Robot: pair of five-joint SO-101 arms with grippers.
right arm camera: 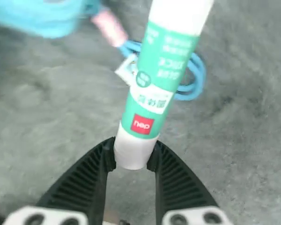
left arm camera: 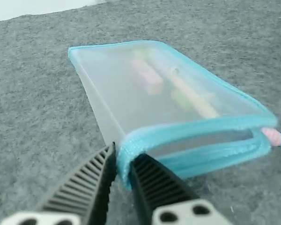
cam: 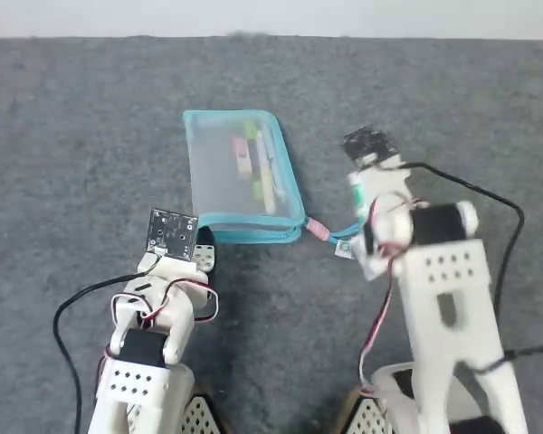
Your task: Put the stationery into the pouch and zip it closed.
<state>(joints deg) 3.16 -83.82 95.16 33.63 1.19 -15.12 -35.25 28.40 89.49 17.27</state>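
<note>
Leftmost, the left gripper (left arm camera: 123, 157) is nipped narrow on the teal zip edge at the near corner of the pouch (left arm camera: 164, 93), its ribbed black fingers (left arm camera: 96, 176) pressed against the fabric from both sides. The pouch (cam: 240, 176) lies flat on the grey felt-like table (cam: 72, 136) between the two arms: a clear plastic pencil pouch with teal binding. Inside it lies the stationery (cam: 253, 167), several slim pieces in pink, green and cream side by side along its length; what each piece is cannot be told through the plastic. Two teal bands run along the pouch's near side with a clear strip between them, and whether the zip is open there is not clear. At the pouch's right near corner sits a pink zip pull (right arm camera: 110, 28), from which a blue cord loop (right arm camera: 192, 79) with a small white tag (right arm camera: 126, 70) trails on the table. Farther right, the right gripper (right arm camera: 133, 152) is clamped on the white end of a glue stick (right arm camera: 159, 79), held over the cord loop. Its label is a green band with white print and a small red patch; the print is upside down in the right wrist view.
</note>
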